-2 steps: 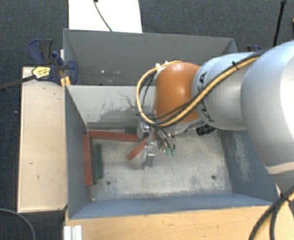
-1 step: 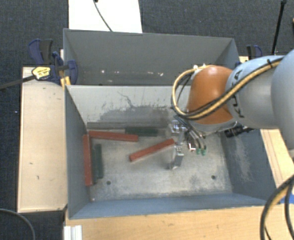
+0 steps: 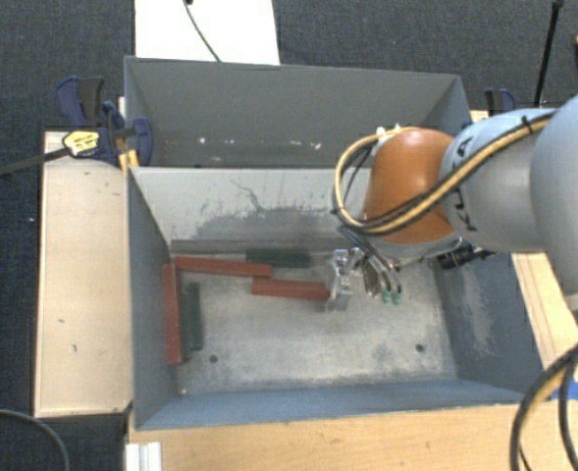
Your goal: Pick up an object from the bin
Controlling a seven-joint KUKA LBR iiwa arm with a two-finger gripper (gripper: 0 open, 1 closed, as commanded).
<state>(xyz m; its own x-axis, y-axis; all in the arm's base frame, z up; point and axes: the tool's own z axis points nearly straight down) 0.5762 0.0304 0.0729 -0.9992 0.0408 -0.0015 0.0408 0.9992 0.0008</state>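
In the camera view the claw (image 3: pixel 341 285) sits low near the middle of the grey metal bin (image 3: pixel 298 106), at the right end of a short red rectangular bar (image 3: pixel 287 287) lying flat. I cannot tell whether the claw is wide or narrow. A dark green bar (image 3: pixel 281 258) lies just above. The red bar looks stiff and light, and is probably best pinched across its narrow width.

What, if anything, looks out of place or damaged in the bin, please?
Nothing stands out: the red bars and green bars lie flat and scattered on the bin floor, none spilled or visibly broken.
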